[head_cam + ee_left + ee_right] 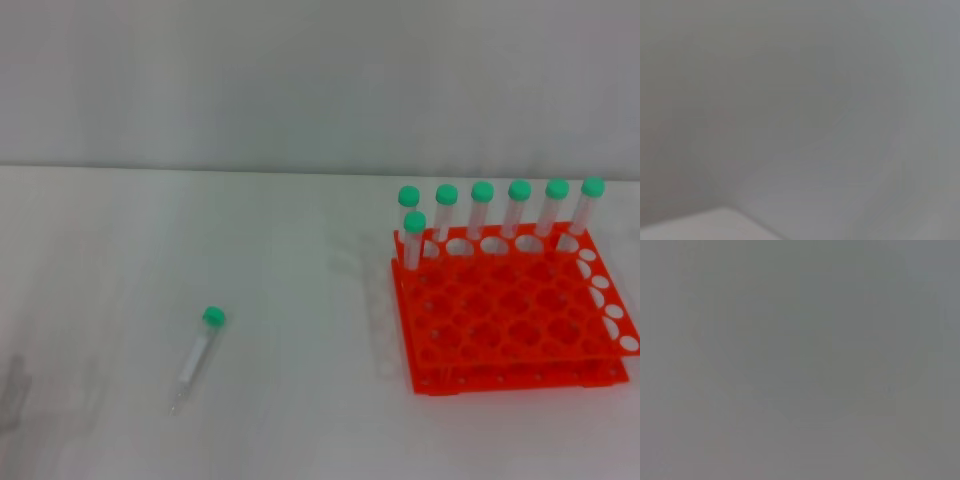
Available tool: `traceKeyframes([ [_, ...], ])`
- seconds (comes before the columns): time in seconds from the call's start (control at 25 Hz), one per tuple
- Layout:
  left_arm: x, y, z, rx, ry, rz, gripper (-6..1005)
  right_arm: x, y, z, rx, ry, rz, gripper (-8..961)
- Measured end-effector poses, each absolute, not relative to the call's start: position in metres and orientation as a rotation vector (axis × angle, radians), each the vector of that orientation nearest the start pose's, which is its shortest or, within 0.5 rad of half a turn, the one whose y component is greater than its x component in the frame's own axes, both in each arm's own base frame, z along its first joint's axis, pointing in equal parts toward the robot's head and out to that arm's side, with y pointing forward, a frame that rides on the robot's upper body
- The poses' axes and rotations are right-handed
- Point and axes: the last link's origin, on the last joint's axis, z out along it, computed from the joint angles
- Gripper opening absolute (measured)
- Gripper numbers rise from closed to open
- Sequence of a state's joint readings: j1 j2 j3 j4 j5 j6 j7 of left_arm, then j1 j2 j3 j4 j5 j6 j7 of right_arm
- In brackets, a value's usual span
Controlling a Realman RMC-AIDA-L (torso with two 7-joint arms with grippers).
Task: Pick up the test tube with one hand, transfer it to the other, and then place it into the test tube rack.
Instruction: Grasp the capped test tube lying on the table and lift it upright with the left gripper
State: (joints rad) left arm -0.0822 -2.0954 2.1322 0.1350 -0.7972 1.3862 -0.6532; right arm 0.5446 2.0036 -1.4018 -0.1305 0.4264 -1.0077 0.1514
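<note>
A clear test tube point(197, 357) with a green cap lies flat on the white table point(300, 300) at the left, cap toward the back, tip toward the front. The orange test tube rack point(510, 315) stands at the right, with several green-capped tubes point(482, 210) upright along its back row and one in the row in front. Neither gripper shows in the head view. Both wrist views show plain grey, the left one also a pale shape at the bottom left, with no tube, rack or fingers in them.
A pale wall runs behind the table's far edge. A faint shadow lies on the table at the far left near the front.
</note>
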Motion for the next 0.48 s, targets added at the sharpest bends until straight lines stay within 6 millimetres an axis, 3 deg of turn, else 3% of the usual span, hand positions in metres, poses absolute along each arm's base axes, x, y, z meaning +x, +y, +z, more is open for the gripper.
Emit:
traceKeyframes([
  [0.48,-0.4031,0.2027,0.0274,-1.078,-0.918,-1.021,878,0.3637,0.3815,0.0888,-1.176,0.612,0.618,861],
])
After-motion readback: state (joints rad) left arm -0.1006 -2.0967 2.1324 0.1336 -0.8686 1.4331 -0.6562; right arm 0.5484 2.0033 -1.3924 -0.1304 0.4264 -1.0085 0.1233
